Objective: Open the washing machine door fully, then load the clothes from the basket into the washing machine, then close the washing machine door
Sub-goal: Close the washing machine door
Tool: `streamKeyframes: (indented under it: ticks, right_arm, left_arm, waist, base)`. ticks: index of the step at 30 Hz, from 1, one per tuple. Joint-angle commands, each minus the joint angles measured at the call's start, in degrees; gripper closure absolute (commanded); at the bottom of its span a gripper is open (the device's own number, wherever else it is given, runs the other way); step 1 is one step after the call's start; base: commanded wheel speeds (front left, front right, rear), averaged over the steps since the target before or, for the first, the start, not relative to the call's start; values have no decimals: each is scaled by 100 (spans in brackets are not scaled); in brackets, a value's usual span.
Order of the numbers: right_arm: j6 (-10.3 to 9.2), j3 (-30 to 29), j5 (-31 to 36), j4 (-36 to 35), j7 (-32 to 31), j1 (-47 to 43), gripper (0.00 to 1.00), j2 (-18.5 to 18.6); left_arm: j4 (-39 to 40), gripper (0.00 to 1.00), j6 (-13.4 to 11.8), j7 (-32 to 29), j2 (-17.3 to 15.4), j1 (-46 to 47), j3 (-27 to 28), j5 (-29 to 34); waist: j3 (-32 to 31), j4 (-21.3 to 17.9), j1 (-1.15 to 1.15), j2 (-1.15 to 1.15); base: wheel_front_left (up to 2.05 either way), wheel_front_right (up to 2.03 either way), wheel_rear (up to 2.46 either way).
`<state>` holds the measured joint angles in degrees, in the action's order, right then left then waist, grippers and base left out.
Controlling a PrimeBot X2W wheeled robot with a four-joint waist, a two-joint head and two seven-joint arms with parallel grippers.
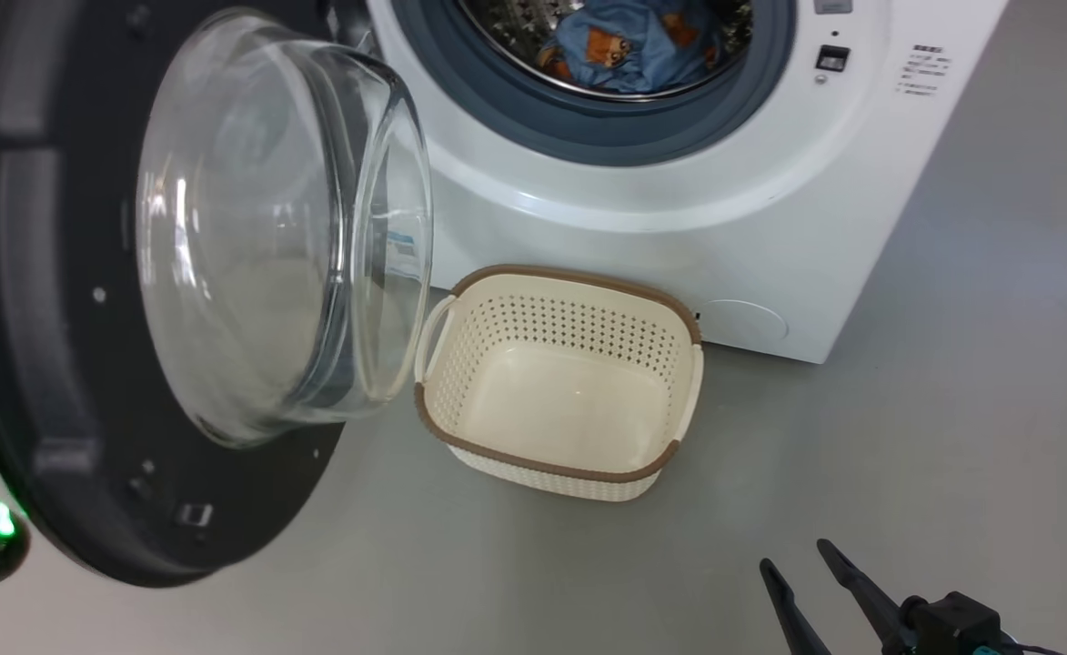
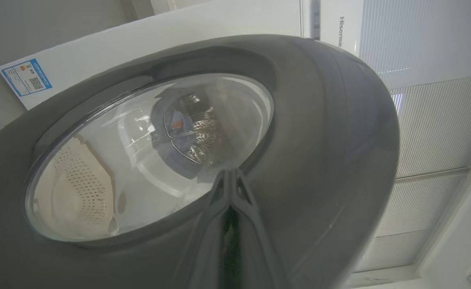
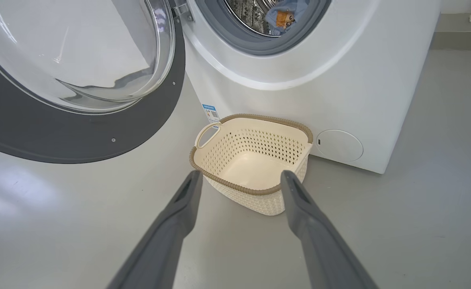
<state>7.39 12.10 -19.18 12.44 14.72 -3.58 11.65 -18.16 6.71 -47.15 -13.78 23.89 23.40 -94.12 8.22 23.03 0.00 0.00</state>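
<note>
We judge the loading done: the clothes (image 1: 624,41) lie inside the drum of the washing machine (image 1: 679,246), and the basket (image 1: 542,466) stands empty on the floor (image 1: 951,409), close against the foot of the machine's front. What is left is the washing machine door (image 1: 224,273), which hangs open at the left of the opening. It is a round disc, so it has no long axis. It stands upright on edge, hinge side at the machine and free side out towards us. Its inner face and glass dome bulge towards the basket's left handle. We expect it to be stiff and fairly heavy, swinging only about its hinge. The glossy ring and the glass look slippery and poor to pinch, so a flat push on the outer black ring near the free edge seems the best purchase. The left pincer (image 2: 229,174) has its fingers pressed together and appears to lie against that outer ring, just below the window. The right pincer (image 1: 792,553) hangs with fingers apart and empty, high over the floor and well clear of the basket.
</note>
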Motion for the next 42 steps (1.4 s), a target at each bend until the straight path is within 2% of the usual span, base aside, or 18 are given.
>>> streamKeyframes:
  ticks: [1,13,18,24,31,42]
  right_arm:
    - [10,100,74,-103,28,104,0,-19]
    - [10,82,81,-70,28,117,0,-333]
    - [10,65,105,-98,28,176,0,-395]
    - [10,65,113,-112,28,294,0,-453]
    - [10,146,100,-93,28,428,0,-511]
    - [10,167,92,-83,28,530,0,-572]
  left_arm:
    - [299,100,-27,-134,-144,-34,17,8]
    - [1550,100,-420,-312,476,-293,-423,-106]
    - [1724,100,-383,2,798,-195,-737,161]
    - [1385,100,-197,615,1002,119,-1097,507]
    - [714,100,-17,1350,1069,625,-1437,805]
    - [-31,100,73,2059,1078,1232,-1483,971]
  waist:
    - [-54,-131,0,0]
    - [-278,-856,0,0]
    - [-260,-1131,0,0]
    - [-216,-1484,0,0]
    - [-148,-1895,0,0]
    - [-19,-2494,0,0]
  base:
    - [0,0,0]
    - [0,0,0]
    - [0,0,0]
    - [0,0,0]
    - [0,0,0]
    - [0,0,0]
